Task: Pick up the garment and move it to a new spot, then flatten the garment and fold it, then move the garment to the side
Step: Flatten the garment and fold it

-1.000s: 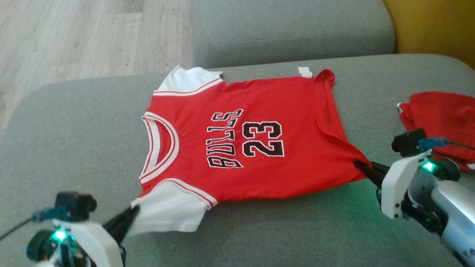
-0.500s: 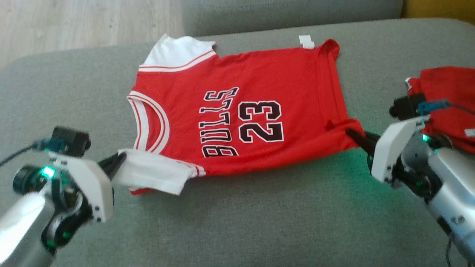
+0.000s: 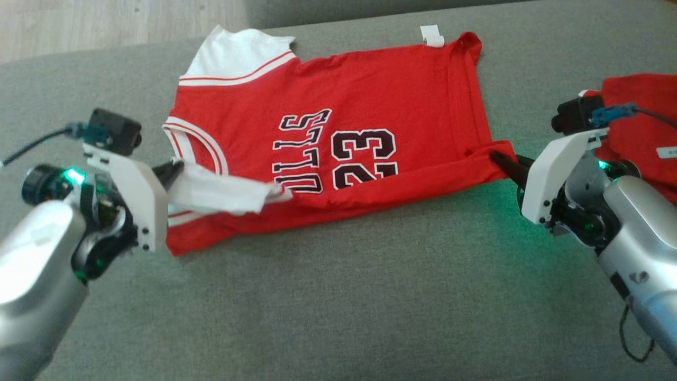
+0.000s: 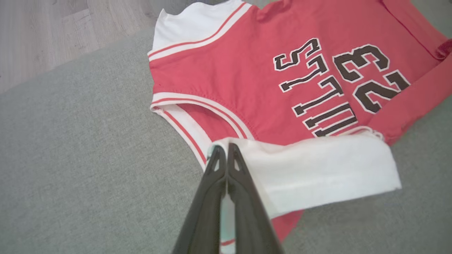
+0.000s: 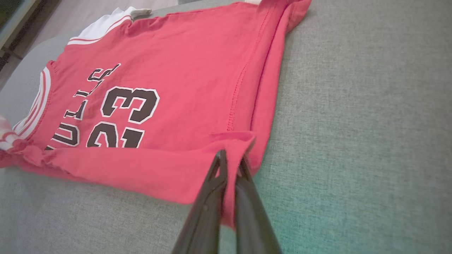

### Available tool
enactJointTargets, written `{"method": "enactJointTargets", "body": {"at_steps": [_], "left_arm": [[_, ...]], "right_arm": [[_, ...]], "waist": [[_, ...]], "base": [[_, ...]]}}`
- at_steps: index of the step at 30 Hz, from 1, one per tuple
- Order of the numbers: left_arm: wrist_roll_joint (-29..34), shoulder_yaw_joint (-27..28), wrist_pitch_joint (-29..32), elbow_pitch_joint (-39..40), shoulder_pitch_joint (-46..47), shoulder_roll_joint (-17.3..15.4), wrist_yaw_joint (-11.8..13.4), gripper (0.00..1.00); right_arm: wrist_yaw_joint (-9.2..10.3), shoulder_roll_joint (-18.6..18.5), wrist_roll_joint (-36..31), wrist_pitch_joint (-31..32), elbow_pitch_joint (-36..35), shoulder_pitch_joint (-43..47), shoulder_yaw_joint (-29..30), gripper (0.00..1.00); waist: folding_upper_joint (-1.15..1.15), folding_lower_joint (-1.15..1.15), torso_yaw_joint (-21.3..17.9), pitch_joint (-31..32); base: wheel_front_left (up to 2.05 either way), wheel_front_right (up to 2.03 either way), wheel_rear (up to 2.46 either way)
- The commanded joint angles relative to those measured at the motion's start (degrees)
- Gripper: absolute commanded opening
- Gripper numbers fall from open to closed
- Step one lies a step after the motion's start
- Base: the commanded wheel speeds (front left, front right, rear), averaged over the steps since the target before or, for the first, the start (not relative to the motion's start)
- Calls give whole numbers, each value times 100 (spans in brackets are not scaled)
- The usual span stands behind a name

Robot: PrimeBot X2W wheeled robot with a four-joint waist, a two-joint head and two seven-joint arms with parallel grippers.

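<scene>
Left gripper point(image 3: 176, 170) pinches the white sleeve point(image 3: 219, 193), right gripper point(image 3: 497, 157) the hem corner point(image 5: 237, 141) of the red Bulls jersey point(image 3: 359, 90), which lies between them on the sofa cushion point(image 3: 338, 296). Both hold its near edge raised, apparently to fold it over.

The left forearm point(image 3: 31, 275) and right forearm point(image 3: 642, 286) are rounded silver-grey shells; the right one carries a small dark mark point(image 3: 637, 276). Each wrist has a black joint with a green light point(image 3: 71, 174), and over it sits an angular white bracket, the left bracket point(image 3: 135, 196) and the right bracket point(image 3: 550, 174), both dotted with small dark screws point(image 3: 139, 231). On each bracket sits a boxy black camera point(image 3: 113, 131) with a teal plug point(image 3: 79, 129) and a thin dark cable point(image 3: 33, 144). The left fingers point(image 4: 247, 197) and right fingers point(image 5: 206, 211) are long, dark and smooth, and they taper to narrow tips.
</scene>
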State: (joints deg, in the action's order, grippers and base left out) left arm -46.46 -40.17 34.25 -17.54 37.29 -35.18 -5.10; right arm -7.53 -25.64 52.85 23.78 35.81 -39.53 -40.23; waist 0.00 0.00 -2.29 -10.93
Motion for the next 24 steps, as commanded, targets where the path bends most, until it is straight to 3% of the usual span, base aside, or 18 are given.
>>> {"method": "enactJointTargets", "body": {"at_steps": [1, 24], "left_arm": [[56, 273, 4, 56, 413, -208, -7, 0], [765, -426, -574, -1352, 1727, 265, -217, 0]], "right_arm": [[4, -14, -38, -35, -96, -163, 29, 0], [4, 268, 23, -749, 489, -879, -332, 0]], "waist": [[0, 0, -18, -45], [0, 0, -148, -549]], "base": [[0, 0, 0], [0, 0, 0]]}}
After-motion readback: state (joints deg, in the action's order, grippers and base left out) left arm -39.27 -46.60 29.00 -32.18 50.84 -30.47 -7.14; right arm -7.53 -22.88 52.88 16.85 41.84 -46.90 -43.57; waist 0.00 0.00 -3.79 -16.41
